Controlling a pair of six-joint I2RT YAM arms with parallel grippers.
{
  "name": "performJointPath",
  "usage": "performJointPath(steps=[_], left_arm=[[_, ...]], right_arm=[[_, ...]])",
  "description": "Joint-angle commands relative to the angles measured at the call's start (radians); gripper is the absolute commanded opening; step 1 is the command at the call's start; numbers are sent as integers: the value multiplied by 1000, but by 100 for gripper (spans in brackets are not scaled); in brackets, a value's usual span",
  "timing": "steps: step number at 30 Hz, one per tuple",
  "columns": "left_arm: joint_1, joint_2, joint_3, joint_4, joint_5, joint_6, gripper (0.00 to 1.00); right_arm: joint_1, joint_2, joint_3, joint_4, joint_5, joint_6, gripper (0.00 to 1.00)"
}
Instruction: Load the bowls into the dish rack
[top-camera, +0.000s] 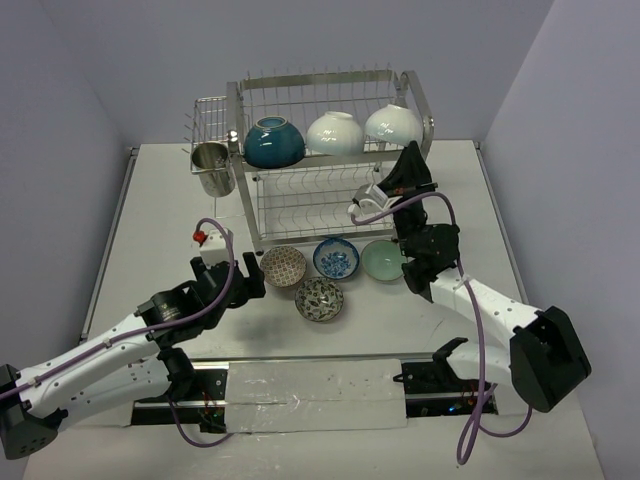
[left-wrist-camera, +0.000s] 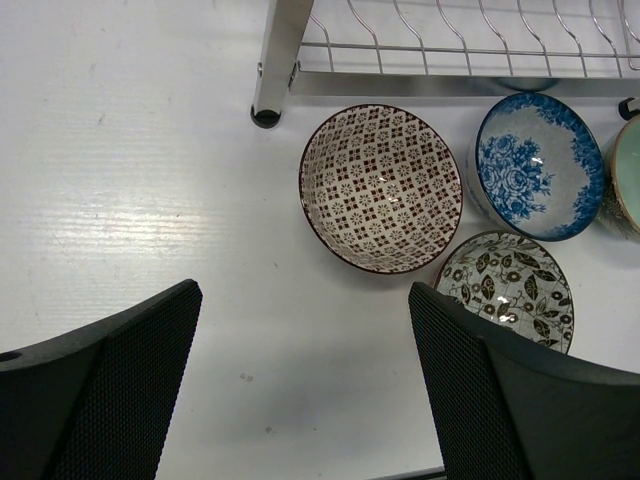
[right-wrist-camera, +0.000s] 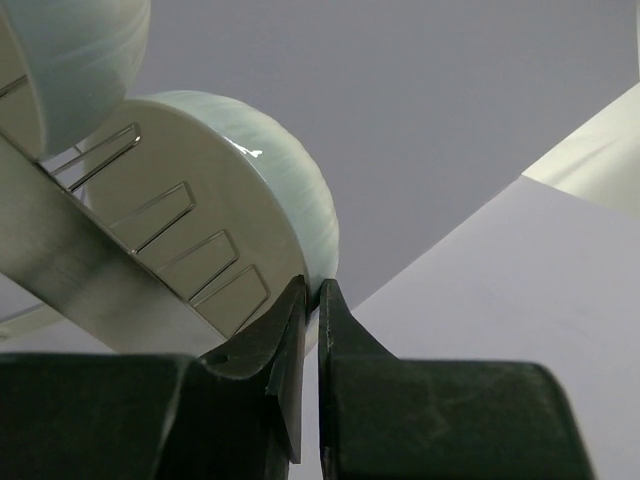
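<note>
The dish rack (top-camera: 243, 190) stands at the back of the table. Its upper tier holds a teal bowl (top-camera: 274, 142) and two white bowls (top-camera: 334, 132). My right gripper (top-camera: 408, 150) is shut on the rim of the right-hand white bowl (top-camera: 393, 123), which leans on the rack wires in the right wrist view (right-wrist-camera: 200, 170); the jaws (right-wrist-camera: 311, 290) pinch its edge. On the table lie a red patterned bowl (left-wrist-camera: 380, 188), a blue-white bowl (left-wrist-camera: 538, 165), a pale green bowl (top-camera: 382, 261) and a dark leaf-patterned bowl (left-wrist-camera: 510, 285). My left gripper (left-wrist-camera: 305, 340) is open and empty, just short of the red bowl.
A shiny steel cup (top-camera: 212, 167) hangs in the small side basket at the rack's left. The rack's lower tier (top-camera: 310, 205) holds nothing. A rack foot (left-wrist-camera: 266, 116) stands left of the red bowl. Purple walls close in behind and at the sides.
</note>
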Motion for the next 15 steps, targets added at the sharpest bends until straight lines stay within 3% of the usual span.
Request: performJointPath(steps=[1, 15], left_arm=[[4, -15, -11, 24, -19, -17, 90], [4, 7, -12, 43, 7, -19, 90]], right_arm=[[-9, -53, -44, 97, 146, 5, 10], [-9, -92, -119, 103, 222, 109, 28]])
